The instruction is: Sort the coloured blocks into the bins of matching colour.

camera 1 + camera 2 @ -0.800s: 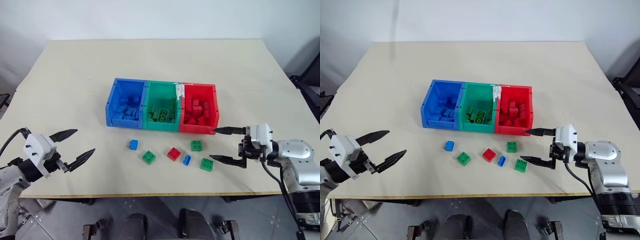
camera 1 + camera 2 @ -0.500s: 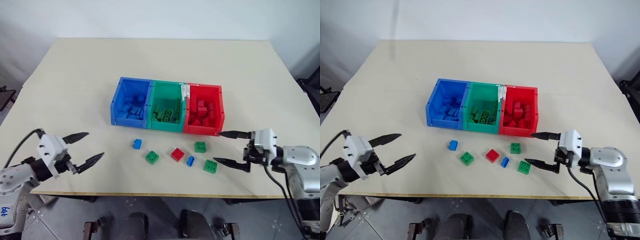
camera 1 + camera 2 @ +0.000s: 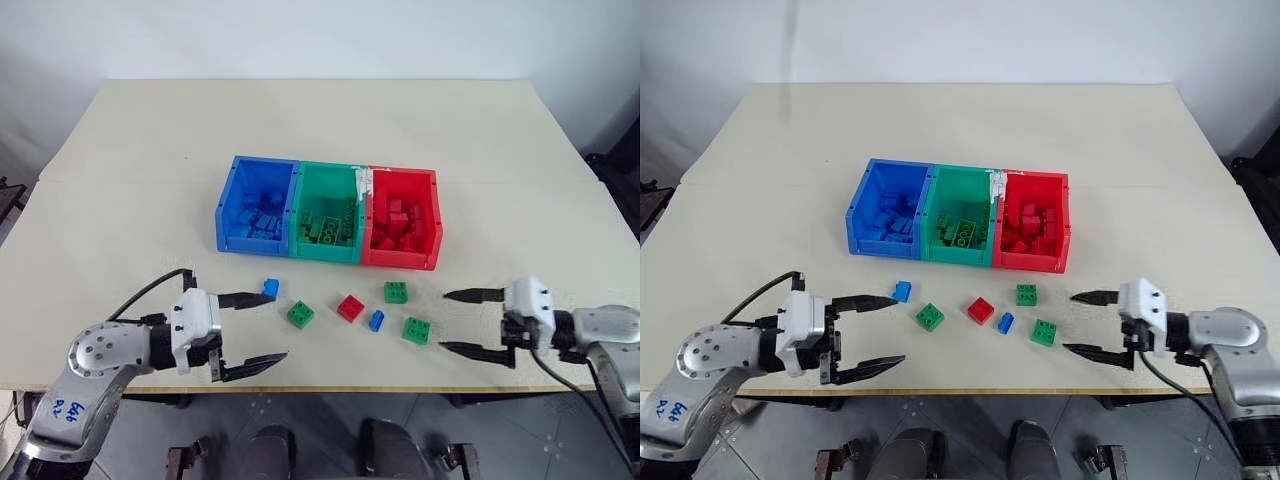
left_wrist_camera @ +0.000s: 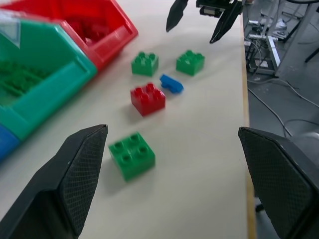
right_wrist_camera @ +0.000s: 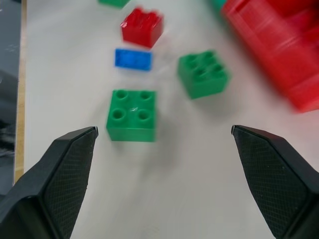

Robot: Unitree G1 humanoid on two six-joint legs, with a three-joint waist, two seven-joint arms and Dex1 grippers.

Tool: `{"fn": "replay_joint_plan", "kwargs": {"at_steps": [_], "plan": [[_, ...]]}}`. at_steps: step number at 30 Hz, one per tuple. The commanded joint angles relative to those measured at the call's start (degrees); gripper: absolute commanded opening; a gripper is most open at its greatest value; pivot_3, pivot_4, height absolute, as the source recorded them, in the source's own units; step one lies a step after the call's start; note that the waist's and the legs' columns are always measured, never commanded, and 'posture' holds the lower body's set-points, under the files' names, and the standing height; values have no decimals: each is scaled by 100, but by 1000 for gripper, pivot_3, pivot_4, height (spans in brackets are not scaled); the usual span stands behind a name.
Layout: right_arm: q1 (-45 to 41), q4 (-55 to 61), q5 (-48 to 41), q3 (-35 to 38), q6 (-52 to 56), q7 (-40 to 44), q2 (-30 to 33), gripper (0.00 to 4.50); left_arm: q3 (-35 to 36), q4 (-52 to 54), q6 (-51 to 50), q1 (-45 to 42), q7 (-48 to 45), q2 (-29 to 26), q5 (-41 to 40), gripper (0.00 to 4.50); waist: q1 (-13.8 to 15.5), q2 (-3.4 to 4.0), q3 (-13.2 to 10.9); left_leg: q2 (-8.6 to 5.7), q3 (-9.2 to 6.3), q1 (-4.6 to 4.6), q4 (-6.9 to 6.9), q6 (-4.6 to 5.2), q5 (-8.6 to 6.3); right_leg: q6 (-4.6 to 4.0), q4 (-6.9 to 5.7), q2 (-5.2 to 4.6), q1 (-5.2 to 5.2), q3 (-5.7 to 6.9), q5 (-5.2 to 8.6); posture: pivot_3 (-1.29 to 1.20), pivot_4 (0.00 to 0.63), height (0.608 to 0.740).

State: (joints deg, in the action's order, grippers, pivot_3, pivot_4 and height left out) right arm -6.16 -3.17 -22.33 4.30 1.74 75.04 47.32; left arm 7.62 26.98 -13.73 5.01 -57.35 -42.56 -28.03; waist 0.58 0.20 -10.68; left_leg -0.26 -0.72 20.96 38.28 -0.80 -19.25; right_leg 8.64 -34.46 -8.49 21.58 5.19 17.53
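Three joined bins stand mid-table: blue bin [image 3: 250, 240], green bin [image 3: 322, 250] and red bin [image 3: 400, 258], each holding blocks of its own colour. In front of them lie loose blocks: a blue block [image 3: 270, 288], a green block [image 3: 299, 314], a red block [image 3: 350, 307], a small blue block [image 3: 377, 321] and two more green blocks [image 3: 396, 292] [image 3: 416, 330]. My left gripper [image 3: 272, 325] is open, its upper finger just left of the first blue block. My right gripper [image 3: 443, 320] is open and empty, just right of the nearest green block [image 5: 132, 115].
The beige table [image 3: 150, 150] has bare room on both sides of the bins and behind them. Its near edge [image 3: 350, 388] runs close under both grippers. Dark equipment [image 3: 625, 165] stands off the table's right side.
My left gripper has swung right, from the table's left side up to the loose blocks. The right gripper has drawn slightly toward the near edge. Both stay open; no block has moved.
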Motion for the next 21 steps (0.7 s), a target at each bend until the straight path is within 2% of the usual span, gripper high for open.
{"fn": "replay_joint_plan", "kwargs": {"at_steps": [1,2,5,12,16,19,21], "plan": [[-87,100,179,-268,102,-128,-141,4500,419,199,57,255,-72,-123,-174,4464,11,1,-1,0,-1,0,0,0,0,0,1,0,0,0,0,0,150,740],[-99,79,246,-367,81,-177,-223,4500,507,222,52,332,-58,-130,-193,4464,15,1,0,0,-1,1,0,0,0,0,2,0,0,0,0,0,150,740],[-123,24,285,-441,-36,-311,-446,3872,592,248,58,399,-23,-119,-187,4500,25,1,0,0,-3,1,0,1,-1,0,2,0,0,0,0,0,150,740],[-59,48,332,-434,-128,-322,-496,1482,636,218,76,358,22,-91,-206,4500,66,1,0,-2,-3,2,0,2,-1,0,2,0,0,0,0,0,150,740],[-280,328,-214,-189,267,-146,-427,1482,813,194,77,436,157,0,-262,4500,66,1,0,-2,-3,2,1,2,-1,0,2,0,0,0,0,0,150,740],[-1002,815,-753,-224,1084,-446,-668,1482,1213,168,10,620,439,189,-397,4500,-22,7,-4,2,0,0,1,2,-1,0,0,0,0,-2,0,0,150,740],[-1524,882,-800,-340,1414,-809,-949,1482,1451,170,-31,757,565,288,-472,4500,-99,7,-4,10,-2,-6,1,-5,1,-5,-4,6,0,-3,-3,0,150,740]]}}
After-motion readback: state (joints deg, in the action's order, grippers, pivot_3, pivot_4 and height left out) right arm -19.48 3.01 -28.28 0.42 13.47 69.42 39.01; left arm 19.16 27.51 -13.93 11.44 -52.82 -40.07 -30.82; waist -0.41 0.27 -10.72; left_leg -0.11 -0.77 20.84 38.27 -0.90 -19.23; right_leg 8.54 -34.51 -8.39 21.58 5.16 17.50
